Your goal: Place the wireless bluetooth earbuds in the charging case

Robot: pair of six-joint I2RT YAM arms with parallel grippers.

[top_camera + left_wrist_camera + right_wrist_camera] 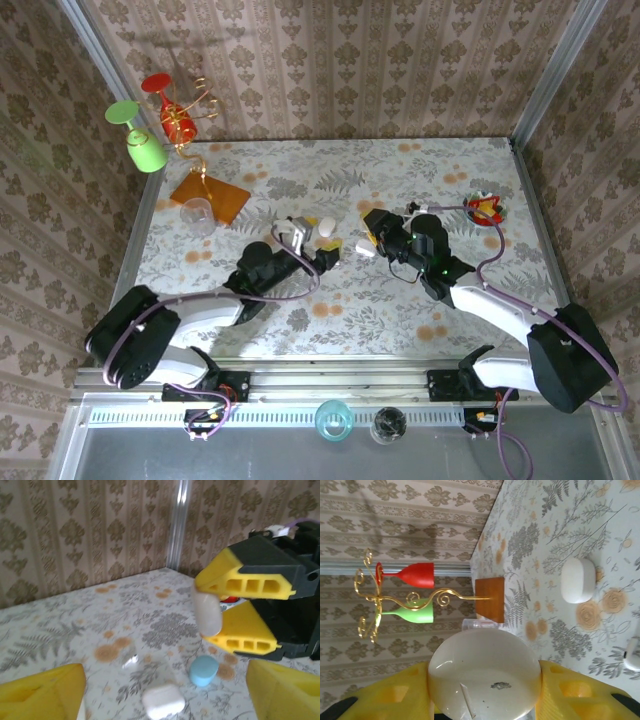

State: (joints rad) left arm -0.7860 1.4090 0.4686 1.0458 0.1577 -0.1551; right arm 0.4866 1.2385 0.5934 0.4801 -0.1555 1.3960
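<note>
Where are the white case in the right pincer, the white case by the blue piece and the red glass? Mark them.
Held case (485, 672): right wrist, rounded front.
Lying case (163, 701): left wrist, top.
Red glass (417, 575): right wrist, bowl.

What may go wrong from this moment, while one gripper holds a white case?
The right gripper pinches the held white case at its fingertips only; the smooth shell may slip out. The open left gripper is close to it, so fingers may collide. The blue piece and the second white case lie loose near it and may be knocked away.
</note>
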